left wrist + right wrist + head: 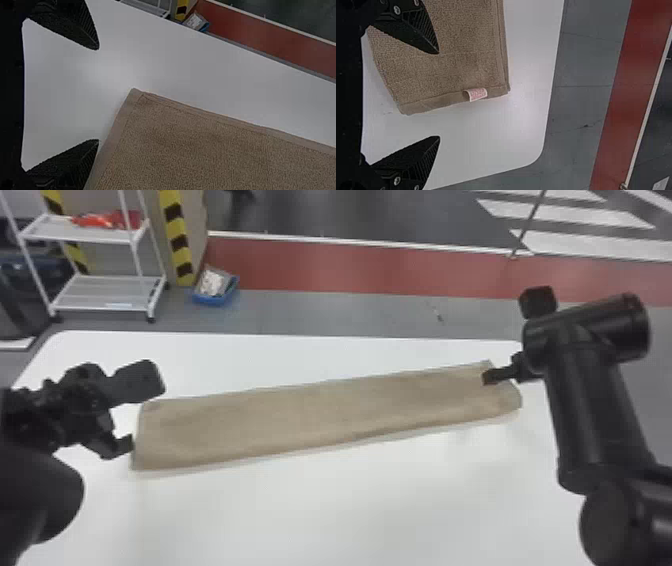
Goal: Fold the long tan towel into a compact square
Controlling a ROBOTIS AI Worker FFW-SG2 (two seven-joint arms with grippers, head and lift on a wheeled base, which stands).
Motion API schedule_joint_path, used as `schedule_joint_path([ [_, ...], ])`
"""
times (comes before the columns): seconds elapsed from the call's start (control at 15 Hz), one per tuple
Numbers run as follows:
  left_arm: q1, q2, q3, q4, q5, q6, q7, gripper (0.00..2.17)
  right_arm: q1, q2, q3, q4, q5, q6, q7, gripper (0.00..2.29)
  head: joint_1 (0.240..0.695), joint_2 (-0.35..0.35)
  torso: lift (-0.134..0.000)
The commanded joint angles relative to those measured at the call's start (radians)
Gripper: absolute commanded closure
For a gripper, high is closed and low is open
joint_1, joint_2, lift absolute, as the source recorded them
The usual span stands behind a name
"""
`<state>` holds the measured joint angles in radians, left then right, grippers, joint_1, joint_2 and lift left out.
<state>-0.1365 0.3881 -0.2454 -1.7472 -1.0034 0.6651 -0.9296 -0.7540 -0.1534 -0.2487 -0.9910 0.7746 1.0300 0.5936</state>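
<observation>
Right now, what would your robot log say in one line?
towel: long strip on table | left gripper: open, by left end | right gripper: open, over right end | compact square: not yet made

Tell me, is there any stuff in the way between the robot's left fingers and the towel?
Nothing that I can see. The left gripper is open right by the towel's left end, and white table shows between its fingers.
</observation>
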Motion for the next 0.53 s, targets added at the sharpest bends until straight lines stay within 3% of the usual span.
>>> schedule_joint_path([
  [0.0, 0.000, 0.002, 0.001, 0.000, 0.000, 0.000, 0.000, 0.04, 0.001, 0.000, -0.001, 0.000, 0.000, 0.000, 0.000, 0.13, 0.695, -0.137, -0.124],
  [0.47, 0.008, 0.005, 0.012, -0.003, 0.002, -0.012, -0.002, 0.04, 0.002, 0.002, 0.000, 0.000, 0.000, 0.006, 0.000, 0.13, 0.695, -0.134, -0.124],
])
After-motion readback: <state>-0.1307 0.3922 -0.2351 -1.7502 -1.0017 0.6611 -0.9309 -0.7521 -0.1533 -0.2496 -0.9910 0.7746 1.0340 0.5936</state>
